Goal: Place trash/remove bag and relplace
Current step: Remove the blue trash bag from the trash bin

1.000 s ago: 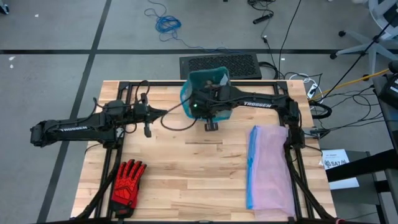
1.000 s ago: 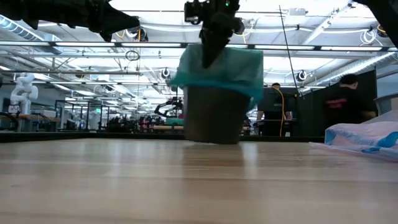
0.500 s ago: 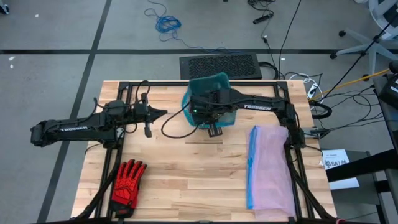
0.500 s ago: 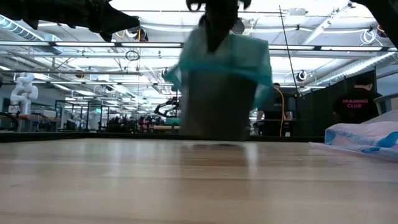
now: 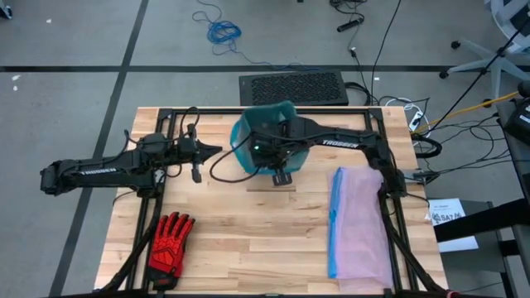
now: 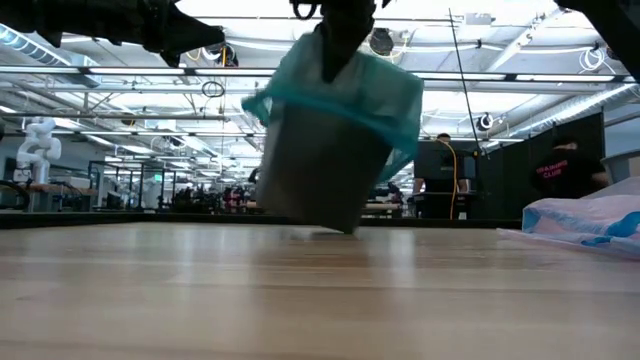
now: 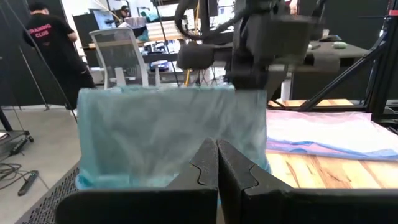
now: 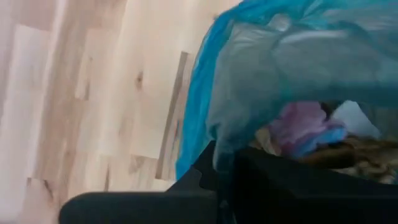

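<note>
1. Your right gripper (image 6: 335,60) has its jaws clamped on the rim of the bag (image 6: 345,95).
2. The bag lines a grey bin (image 6: 315,170), tilted at the far middle of the surface (image 5: 248,223).
3. Trash (image 8: 311,127) lies inside.
4. Your left gripper (image 5: 217,149) waits beside it, jaws together.

Right gripper (image 8: 227,163) pinching teal bag (image 8: 298,56) edge; pink, blue, brown trash (image 8: 311,134) inside; tabletop (image 8: 93,93) below.

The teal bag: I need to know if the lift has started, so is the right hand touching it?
Touching. In the right wrist view the right hand is shut on the teal bag's edge; the low view shows the bin tilted beneath it.
</note>
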Robot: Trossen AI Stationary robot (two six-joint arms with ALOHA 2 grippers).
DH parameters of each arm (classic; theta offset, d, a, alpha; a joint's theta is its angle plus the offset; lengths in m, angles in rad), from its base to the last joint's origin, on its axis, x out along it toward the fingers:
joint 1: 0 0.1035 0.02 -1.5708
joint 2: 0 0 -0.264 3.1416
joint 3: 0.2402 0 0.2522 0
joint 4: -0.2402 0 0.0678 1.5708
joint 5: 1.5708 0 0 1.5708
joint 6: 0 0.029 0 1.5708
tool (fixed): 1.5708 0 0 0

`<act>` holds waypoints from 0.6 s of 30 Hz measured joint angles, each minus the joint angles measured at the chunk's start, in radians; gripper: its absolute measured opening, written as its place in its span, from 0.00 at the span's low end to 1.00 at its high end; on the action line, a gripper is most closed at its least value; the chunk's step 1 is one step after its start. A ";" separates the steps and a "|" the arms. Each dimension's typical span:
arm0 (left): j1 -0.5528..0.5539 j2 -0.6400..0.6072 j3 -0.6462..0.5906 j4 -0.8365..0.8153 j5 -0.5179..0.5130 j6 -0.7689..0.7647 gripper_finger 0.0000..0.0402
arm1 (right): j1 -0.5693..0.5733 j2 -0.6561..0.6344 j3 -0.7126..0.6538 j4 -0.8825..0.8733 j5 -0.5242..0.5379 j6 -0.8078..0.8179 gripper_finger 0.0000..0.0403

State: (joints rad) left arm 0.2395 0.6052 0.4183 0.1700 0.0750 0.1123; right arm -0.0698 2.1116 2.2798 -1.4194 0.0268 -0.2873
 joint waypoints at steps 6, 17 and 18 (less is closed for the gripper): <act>0.000 0.000 0.000 -0.008 0.000 0.000 0.00 | 0.005 0.026 -0.003 0.043 0.044 -0.040 0.10; 0.000 0.000 0.000 -0.022 0.000 0.000 0.00 | 0.012 0.020 0.050 0.138 0.079 -0.079 0.48; 0.000 0.000 0.000 -0.022 0.000 0.000 0.00 | 0.014 0.021 0.069 0.134 0.079 -0.084 0.49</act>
State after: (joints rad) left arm 0.2398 0.6052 0.4183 0.1478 0.0750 0.1120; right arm -0.0555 2.1322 2.3488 -1.2854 0.1054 -0.3715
